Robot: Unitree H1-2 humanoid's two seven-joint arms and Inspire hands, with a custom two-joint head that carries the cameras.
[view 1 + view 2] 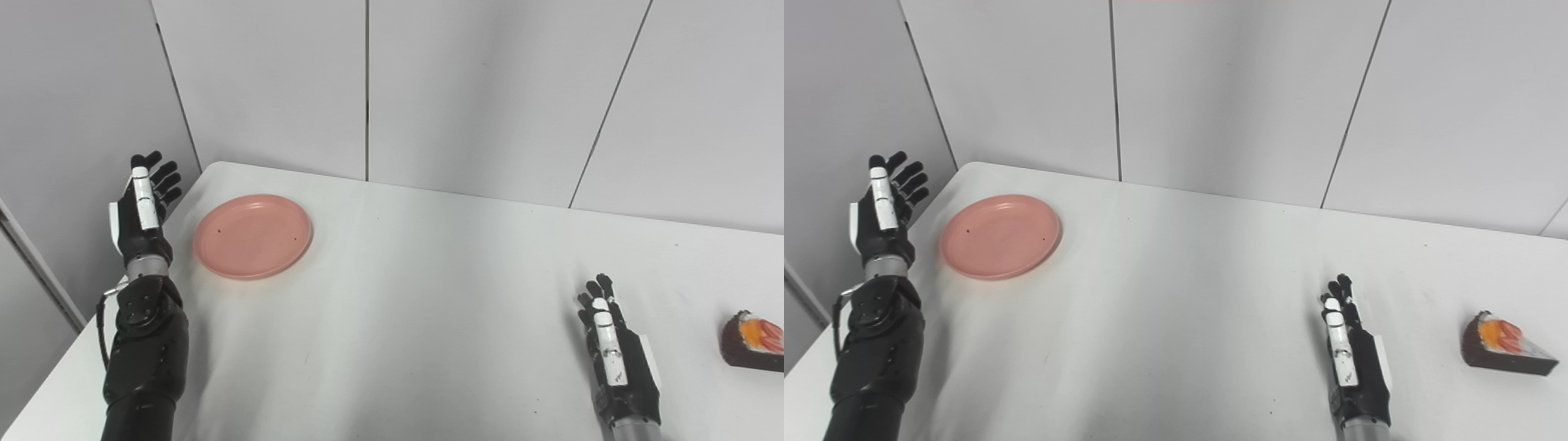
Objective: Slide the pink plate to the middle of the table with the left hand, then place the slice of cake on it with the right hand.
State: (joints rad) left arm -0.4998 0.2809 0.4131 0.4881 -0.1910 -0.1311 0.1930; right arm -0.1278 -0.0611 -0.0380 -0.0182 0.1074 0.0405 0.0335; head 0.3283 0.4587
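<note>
A pink plate [253, 236] lies flat on the white table [429, 294], near its far left corner. My left hand [144, 205] is raised above the table's left edge, just left of the plate, open with fingers spread and holding nothing. A slice of chocolate cake [1503, 351] with orange and red fruit on top sits on the table at the far right. My right hand [1350, 352] rests low over the table, left of the cake and apart from it, open and empty.
Grey wall panels [490, 92] stand right behind the table's far edge and along its left side. The table's left edge runs just under my left forearm [144, 349].
</note>
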